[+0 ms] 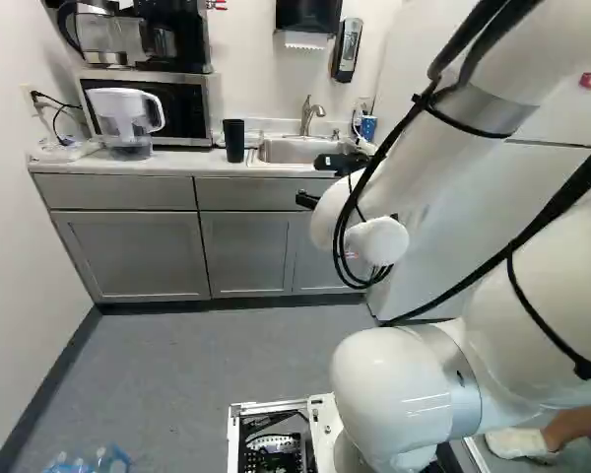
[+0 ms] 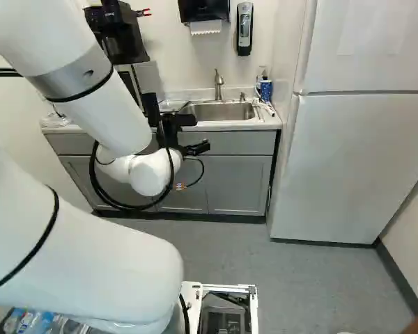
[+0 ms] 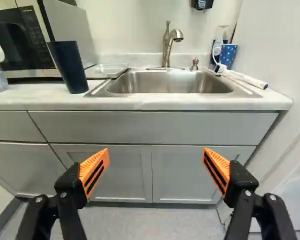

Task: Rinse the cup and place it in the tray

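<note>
In the right base view my gripper (image 2: 199, 133) is held out in front of the counter by the sink. The wrist view shows the gripper (image 3: 155, 160) open, orange pads wide apart and nothing between them. A dark tumbler-like cup (image 3: 70, 67) stands upright on the counter beside the sink (image 3: 170, 86), ahead of the gripper and off to one side; it is also the dark cup (image 1: 234, 140) in the left base view. Behind the cup, next to the sink, lies a clear shallow tray (image 3: 110, 70). The faucet (image 3: 167, 42) rises behind the basin.
A microwave (image 1: 163, 106) and a water pitcher (image 1: 125, 120) stand along the counter (image 1: 98, 163). Across the sink from the cup are a blue dotted cup (image 3: 228, 55), a soap bottle and a white brush (image 3: 245, 79). A tall white fridge (image 2: 348, 160) flanks the counter.
</note>
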